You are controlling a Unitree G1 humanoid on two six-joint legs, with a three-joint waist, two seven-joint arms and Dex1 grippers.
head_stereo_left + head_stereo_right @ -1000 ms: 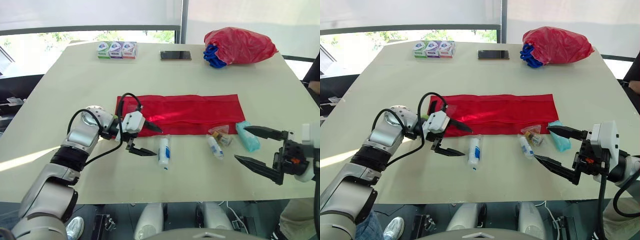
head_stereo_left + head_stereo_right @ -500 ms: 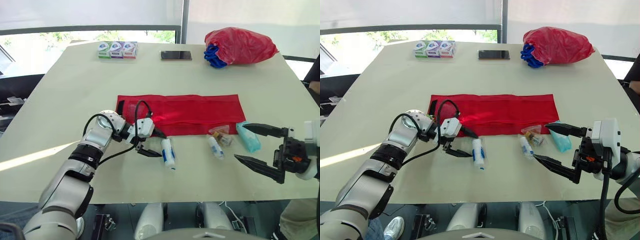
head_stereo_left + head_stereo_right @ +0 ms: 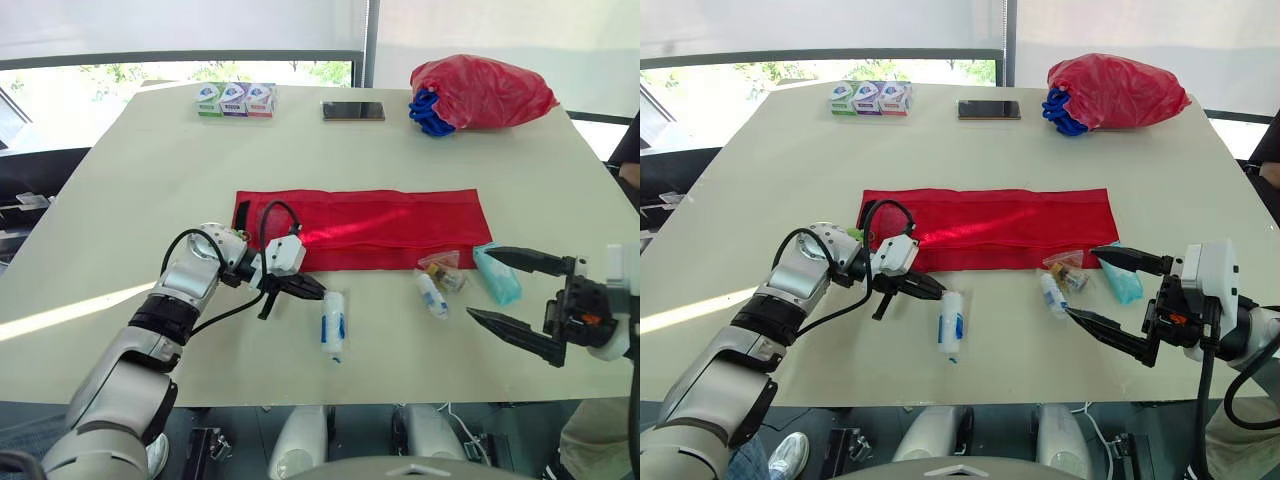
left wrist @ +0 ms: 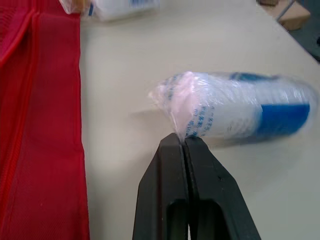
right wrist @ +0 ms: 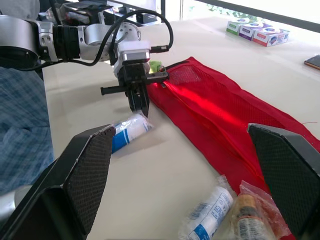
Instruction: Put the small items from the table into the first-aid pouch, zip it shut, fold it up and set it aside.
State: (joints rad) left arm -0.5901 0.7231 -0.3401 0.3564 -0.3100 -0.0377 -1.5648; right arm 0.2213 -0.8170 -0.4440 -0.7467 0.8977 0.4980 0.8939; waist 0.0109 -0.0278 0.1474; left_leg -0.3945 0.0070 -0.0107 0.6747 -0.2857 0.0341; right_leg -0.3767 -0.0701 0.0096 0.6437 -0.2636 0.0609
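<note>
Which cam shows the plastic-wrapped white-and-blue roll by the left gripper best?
Left wrist view: the plastic-wrapped white-and-blue roll is close up, left gripper jaws shut on its wrap's edge. Eye views show it small, lying near the red mesh pouch; right wrist view shows it farther off.

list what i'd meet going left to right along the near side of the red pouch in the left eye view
left gripper → wrapped bandage roll → smaller wrapped roll → teal packet
</note>
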